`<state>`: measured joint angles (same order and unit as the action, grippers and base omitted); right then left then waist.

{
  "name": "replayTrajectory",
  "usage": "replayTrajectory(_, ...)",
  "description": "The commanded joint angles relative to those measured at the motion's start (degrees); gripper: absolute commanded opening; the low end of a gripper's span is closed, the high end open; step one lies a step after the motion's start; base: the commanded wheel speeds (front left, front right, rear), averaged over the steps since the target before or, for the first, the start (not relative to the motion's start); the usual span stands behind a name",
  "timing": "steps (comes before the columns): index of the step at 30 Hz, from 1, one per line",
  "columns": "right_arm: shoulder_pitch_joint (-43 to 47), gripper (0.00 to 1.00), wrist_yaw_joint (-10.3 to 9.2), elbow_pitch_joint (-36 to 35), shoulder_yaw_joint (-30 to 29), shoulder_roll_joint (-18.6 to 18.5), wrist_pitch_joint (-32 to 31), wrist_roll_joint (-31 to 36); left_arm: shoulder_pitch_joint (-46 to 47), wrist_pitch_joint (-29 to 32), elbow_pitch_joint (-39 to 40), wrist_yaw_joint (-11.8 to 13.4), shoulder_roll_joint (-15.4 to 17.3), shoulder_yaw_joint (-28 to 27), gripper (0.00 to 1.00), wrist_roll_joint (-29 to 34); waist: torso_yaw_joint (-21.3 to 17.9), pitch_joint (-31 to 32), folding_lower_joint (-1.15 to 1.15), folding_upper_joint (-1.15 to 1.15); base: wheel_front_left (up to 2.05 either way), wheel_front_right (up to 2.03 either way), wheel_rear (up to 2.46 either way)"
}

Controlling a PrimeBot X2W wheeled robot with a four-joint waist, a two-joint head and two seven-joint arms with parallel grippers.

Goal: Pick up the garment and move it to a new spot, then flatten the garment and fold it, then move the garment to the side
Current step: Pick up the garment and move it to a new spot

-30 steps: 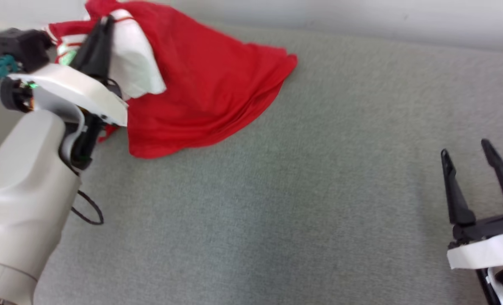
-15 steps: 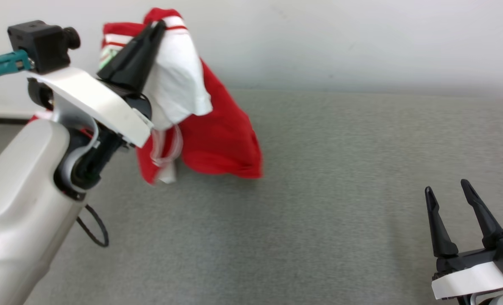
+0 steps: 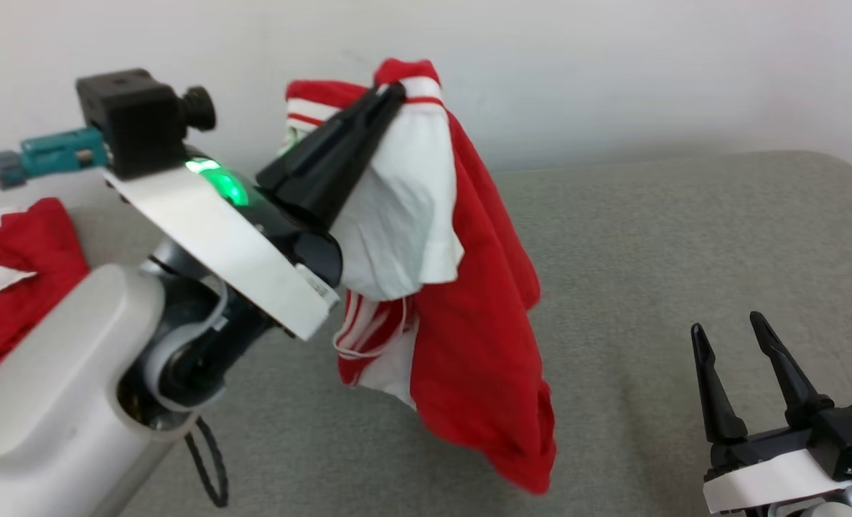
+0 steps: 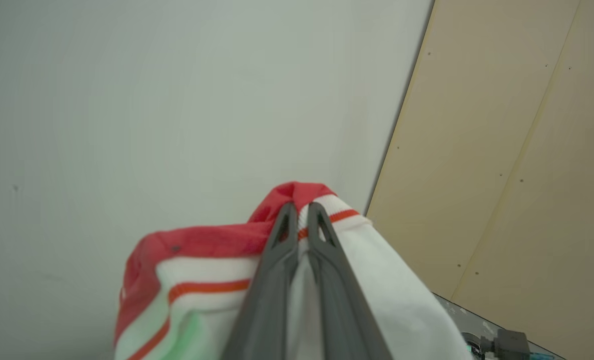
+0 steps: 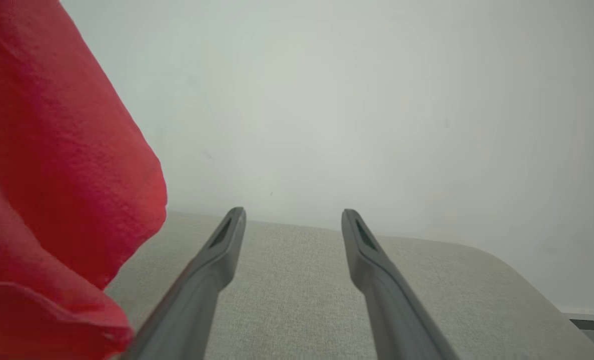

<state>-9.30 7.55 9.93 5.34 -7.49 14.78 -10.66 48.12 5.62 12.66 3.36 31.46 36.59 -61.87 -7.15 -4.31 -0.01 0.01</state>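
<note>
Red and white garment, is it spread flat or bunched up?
Bunched, not spread: the left claw pinches its striped edge and the garment hangs in folds over the grey surface.

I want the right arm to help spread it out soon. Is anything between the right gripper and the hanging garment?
Nothing visible does. The garment hangs from the shut left gripper, and just the grey surface lies between it and the open right gripper.

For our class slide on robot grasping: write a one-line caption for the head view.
Left gripper holds a red-and-white garment hanging over the grey surface; right gripper stands open.
</note>
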Motion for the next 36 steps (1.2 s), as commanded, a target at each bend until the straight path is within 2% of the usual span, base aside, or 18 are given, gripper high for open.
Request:
replayTrajectory(1, -0.6, 1.00, -0.12, 0.2, 0.2, 0.0, 0.4, -0.5, -0.9, 0.2, 0.4, 0.2, -0.4, 0.3, 0.00, 0.6, -1.8, -0.4, 0.01, -0.01, 0.00, 0.00, 0.00)
replayTrajectory(5, -1.4, 1.00, -0.12, 0.4, 0.2, 0.6, 0.4, -0.8, -1.4, -0.1, -0.4, 0.1, -2.2, 2.4, 0.00, 1.5, -4.5, -1.3, 0.01, -0.01, 0.00, 0.00, 0.00)
replayTrajectory(9, -1.4, 1.00, -0.12, 0.5, 0.3, 1.1, 0.4, -0.8, -1.9, -1.7, -5.2, -0.7, -5.6, 5.1, 0.00, 2.7, -6.6, -2.4, 0.01, -0.01, 0.00, 0.00, 0.00)
replayTrajectory(16, -3.2, 1.00, -0.12, -0.1, 1.0, 2.1, 0.4, -0.8, -1.5, -5.9, -20.8, -4.2, -12.6, 11.4, 0.00, 7.2, -11.1, -5.4, 0.01, -0.01, 0.00, 0.00, 0.00)
replayTrajectory(21, -3.0, 1.00, -0.12, -0.3, 1.0, 3.0, 0.4, -0.8, 0.0, -9.6, -31.7, -6.6, -18.9, 13.9, 0.02, 8.8, -12.9, -6.9, 0.01, -0.01, 0.00, 0.00, 0.00)
replayTrajectory(24, -3.1, 1.00, -0.12, -0.5, 0.6, 3.3, 0.4, -0.8, 0.9, -11.9, -36.6, -7.7, -22.3, 15.6, 0.39, 10.0, -13.7, -7.5, 0.01, -0.01, 0.00, 0.00, 0.00)
replayTrajectory(25, -3.1, 1.00, -0.12, -0.5, 0.5, 3.4, 0.4, -0.7, 1.2, -12.6, -38.1, -8.1, -23.3, 15.7, 0.63, 9.8, -14.0, -7.6, 0.01, -0.01, 0.00, 0.00, 0.00)
replayTrajectory(26, -3.1, 1.00, -0.12, -0.5, 0.6, 3.5, 0.4, -0.7, 1.5, -13.0, -39.5, -8.3, -23.9, 15.9, 1.00, 9.9, -14.2, -7.7, 0.01, -0.01, 0.00, 0.00, 0.00)
replayTrajectory(31, -2.8, 1.00, -0.12, -0.2, 0.4, 4.0, 0.4, -0.5, 2.0, -15.7, -44.9, -9.3, -26.0, 17.2, 1.00, 10.5, -14.9, -7.3, 0.01, -0.01, 0.00, 0.00, 0.00)
replayTrajectory(36, -2.2, 1.00, -0.12, 0.1, -0.4, 4.2, 0.4, -0.1, 0.4, -18.7, -47.7, -9.3, -26.8, 16.7, 1.00, 10.4, -14.0, -6.3, 0.01, -0.01, 0.00, 0.00, 0.00)
